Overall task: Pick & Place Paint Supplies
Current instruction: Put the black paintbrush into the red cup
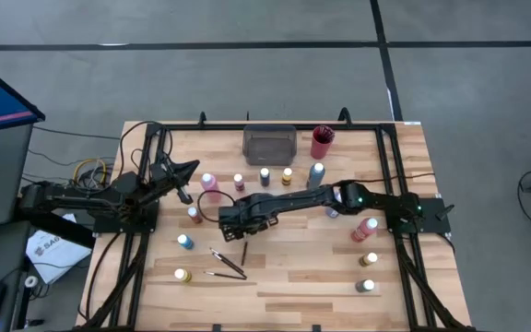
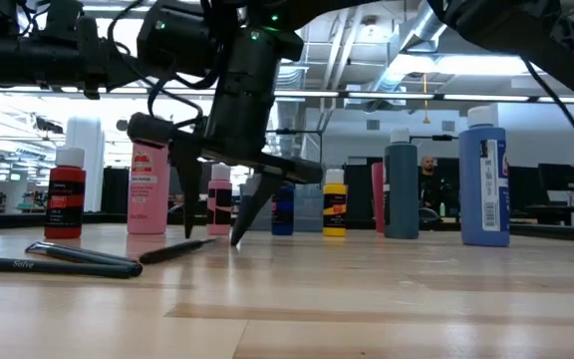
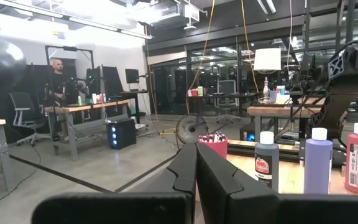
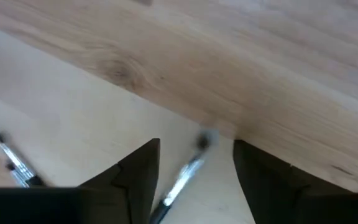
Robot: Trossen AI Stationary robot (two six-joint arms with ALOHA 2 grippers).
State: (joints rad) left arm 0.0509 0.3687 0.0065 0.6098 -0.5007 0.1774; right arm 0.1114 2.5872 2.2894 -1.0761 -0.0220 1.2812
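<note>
**Right gripper astride a brush**

High view: right gripper [image 1: 231, 221] reaches mid-table, just above loose brushes [image 1: 227, 263]; left gripper [image 1: 184, 171] waits at the left edge.

Low view: spread fingers [image 2: 186, 189] straddle a brush [image 2: 175, 250]; bottle [image 2: 149, 189] labels are unreadable (one brush bears blurred print).

Left wrist view: fingers [image 3: 185, 171] pressed together, empty.

Right wrist view: brush [image 4: 182, 177] lies between open fingers [image 4: 138, 171], ungripped.

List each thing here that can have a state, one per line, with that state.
Right gripper: open, low over the table, astride a brush.
Brush: lying flat between the fingers, not gripped.
Left gripper: shut, empty, raised at the table's left side.
Paint bottles: upright, capped.
Red cup: upright, holding brushes.
Grey tray: contents unclear.
</note>
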